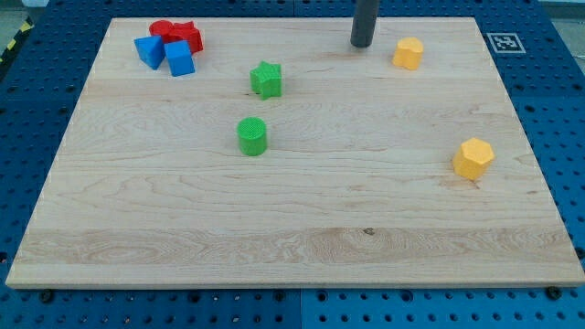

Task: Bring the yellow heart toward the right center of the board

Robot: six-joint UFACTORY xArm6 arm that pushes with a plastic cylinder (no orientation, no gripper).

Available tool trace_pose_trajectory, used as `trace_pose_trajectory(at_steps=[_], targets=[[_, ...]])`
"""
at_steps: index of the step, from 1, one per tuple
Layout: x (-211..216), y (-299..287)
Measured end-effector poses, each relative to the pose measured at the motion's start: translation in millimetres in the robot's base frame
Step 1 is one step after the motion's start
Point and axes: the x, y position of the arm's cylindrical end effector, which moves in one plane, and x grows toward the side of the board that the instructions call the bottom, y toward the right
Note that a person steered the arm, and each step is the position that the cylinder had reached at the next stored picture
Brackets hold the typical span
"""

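Two yellow blocks lie on the wooden board (292, 228). One yellow block (408, 53) sits near the view's top, right of centre; it may be the heart, but its shape is not clear. The other yellow block (473, 158) looks angular, like a hexagon, and sits near the board's right edge at mid height. My tip (362, 44) stands near the view's top edge, just left of the upper yellow block with a small gap, not touching it.
A green star (266, 79) and a green cylinder (252, 135) sit left of centre. At the top left, two blue blocks (149, 50) (179, 58), a red cylinder (164, 30) and another red block (188, 37) are clustered together.
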Motion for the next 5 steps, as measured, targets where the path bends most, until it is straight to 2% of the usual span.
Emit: trace_pose_trajectory(at_steps=[1, 2, 3, 5], targets=[[13.1, 47.6], [70.3, 64.0], [99.3, 64.1], [94.8, 29.4]])
